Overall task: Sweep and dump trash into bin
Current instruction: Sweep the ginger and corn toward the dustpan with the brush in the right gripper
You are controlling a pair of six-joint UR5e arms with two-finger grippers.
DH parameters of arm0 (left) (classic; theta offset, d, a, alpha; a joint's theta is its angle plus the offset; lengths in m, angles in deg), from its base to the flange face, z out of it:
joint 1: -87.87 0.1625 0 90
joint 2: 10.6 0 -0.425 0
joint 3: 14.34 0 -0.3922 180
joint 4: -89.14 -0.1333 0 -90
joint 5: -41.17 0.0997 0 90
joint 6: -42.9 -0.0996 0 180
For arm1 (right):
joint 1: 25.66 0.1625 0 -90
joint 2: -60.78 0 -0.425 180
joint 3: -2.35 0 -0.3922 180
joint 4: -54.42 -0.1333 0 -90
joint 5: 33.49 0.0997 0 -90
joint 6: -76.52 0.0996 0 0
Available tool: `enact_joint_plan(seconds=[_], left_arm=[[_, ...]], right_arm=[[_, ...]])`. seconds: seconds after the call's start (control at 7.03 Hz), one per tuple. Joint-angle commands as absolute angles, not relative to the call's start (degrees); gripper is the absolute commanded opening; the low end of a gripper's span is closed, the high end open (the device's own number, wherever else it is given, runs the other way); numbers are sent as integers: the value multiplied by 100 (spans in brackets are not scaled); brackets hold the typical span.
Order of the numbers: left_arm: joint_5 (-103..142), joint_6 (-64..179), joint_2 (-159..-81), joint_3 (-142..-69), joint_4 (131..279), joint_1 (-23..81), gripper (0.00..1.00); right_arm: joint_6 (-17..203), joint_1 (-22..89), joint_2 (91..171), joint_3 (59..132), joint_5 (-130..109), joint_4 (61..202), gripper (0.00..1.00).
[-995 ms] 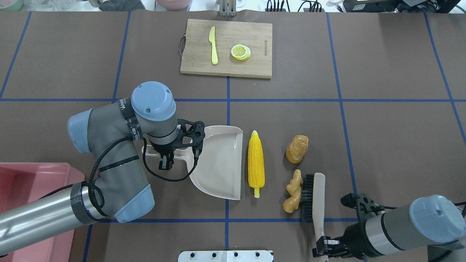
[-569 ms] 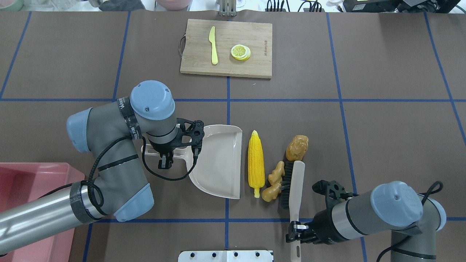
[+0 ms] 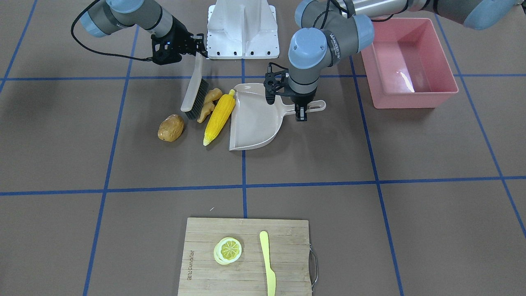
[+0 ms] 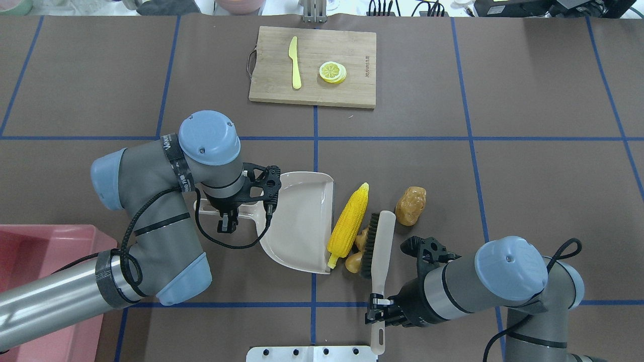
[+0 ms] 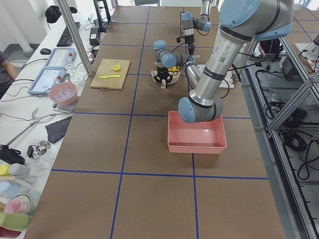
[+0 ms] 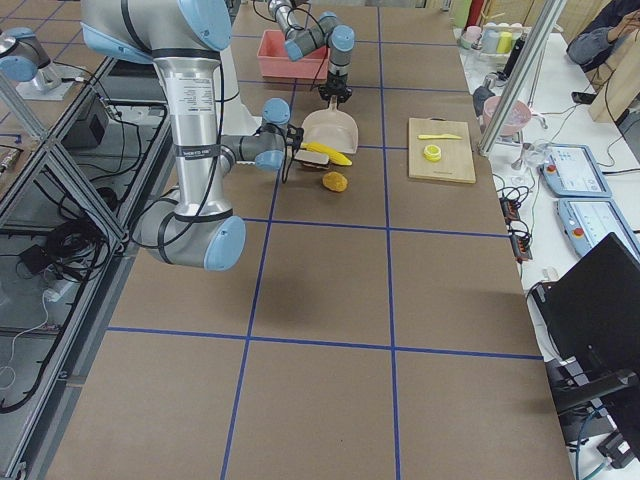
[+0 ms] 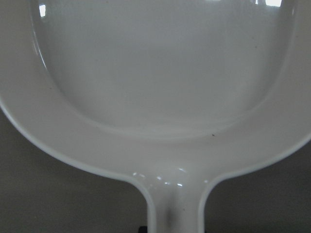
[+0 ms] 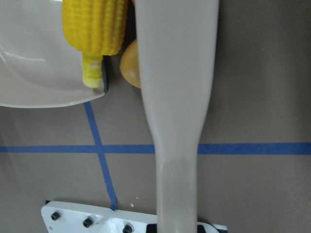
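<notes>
Brown taped bench (image 4: 528,176): the right hand (image 4: 378,309) is clamped on the brush (image 4: 380,241) handle, bristles against the ginger (image 4: 354,254), which touches the corn (image 4: 347,224) at the dustpan (image 4: 302,221) lip. The left hand (image 4: 227,221) grips the dustpan handle. Behind the brush lies the potato (image 4: 411,205); the bin (image 4: 50,229) sits at the left near corner, well apart.
</notes>
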State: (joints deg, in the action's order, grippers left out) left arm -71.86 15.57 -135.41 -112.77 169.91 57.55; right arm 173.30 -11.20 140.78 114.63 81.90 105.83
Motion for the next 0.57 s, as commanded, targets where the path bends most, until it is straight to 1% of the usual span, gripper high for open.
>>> enact_joint_plan(seconds=[0.0, 0.28, 0.43], left_arm=[[-7186, 1556, -13532, -11243, 16991, 5755, 0], [-7186, 1521, -13532, -11243, 16983, 5755, 0], [-7186, 1513, -13532, -11234, 16974, 5746, 0]], right_arm=[[17293, -1020, 13753, 11406, 8191, 10846, 0], [17276, -784, 13663, 11362, 8409, 10961, 0], [17284, -486, 13681, 11414, 8776, 11023, 0]])
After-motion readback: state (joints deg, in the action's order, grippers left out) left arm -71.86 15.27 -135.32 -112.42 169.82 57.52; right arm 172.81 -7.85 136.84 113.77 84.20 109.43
